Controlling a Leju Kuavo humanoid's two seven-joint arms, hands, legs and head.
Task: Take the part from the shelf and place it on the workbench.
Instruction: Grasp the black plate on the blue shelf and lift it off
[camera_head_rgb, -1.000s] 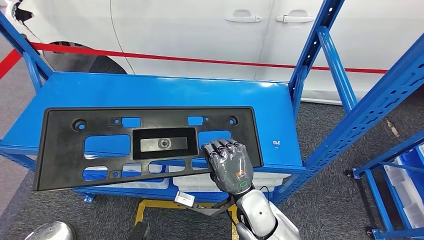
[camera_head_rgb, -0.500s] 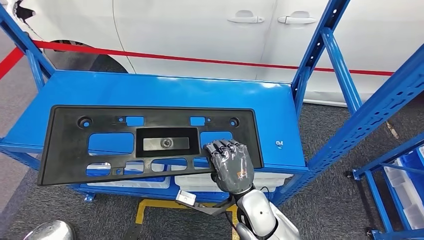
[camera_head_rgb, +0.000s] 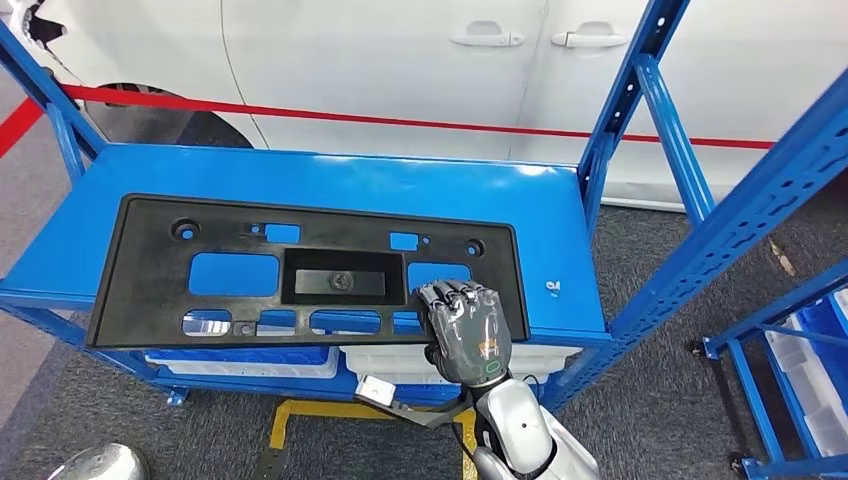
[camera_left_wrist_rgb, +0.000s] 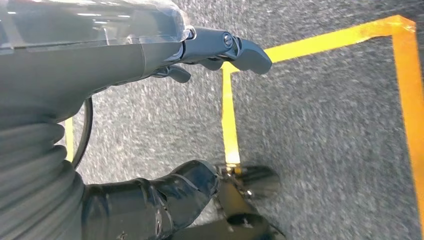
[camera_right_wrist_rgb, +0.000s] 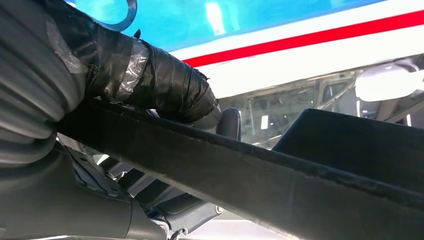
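Head view shows the right hand (camera_head_rgb: 465, 332) holding a long black part (camera_head_rgb: 300, 270) by its near right corner. Its fingers (camera_head_rgb: 450, 296) curl over the near edge, so the hand pinches the part. The part lies over the blue bench (camera_head_rgb: 330, 180). Its near edge sticks out a little past the bench's front edge. Its far edge sits about halfway back on the bench top. Blue shows through the holes in the part.

Behind the part the bench top is bare blue, and there is a strip of blue to the right of it too. A blue post (camera_head_rgb: 625, 100) stands at the far right corner of the bench, near the part's right end. A slanted blue beam (camera_head_rgb: 760, 190) runs just beside that post. The left end of the part is close to the bench's left edge. A white car (camera_head_rgb: 400, 60) with a red tape strung in front of it stands behind the bench. White bins (camera_head_rgb: 380, 360) sit under the bench top.

Right wrist view shows the thumb (camera_right_wrist_rgb: 155, 80), wrapped in black tape, pressed on one side of the part's dark edge (camera_right_wrist_rgb: 260, 180).

Left wrist view shows the left hand (camera_left_wrist_rgb: 210, 50) hanging over grey floor (camera_left_wrist_rgb: 325, 150) with yellow tape lines (camera_left_wrist_rgb: 230, 115). It holds nothing and its fingers are apart.
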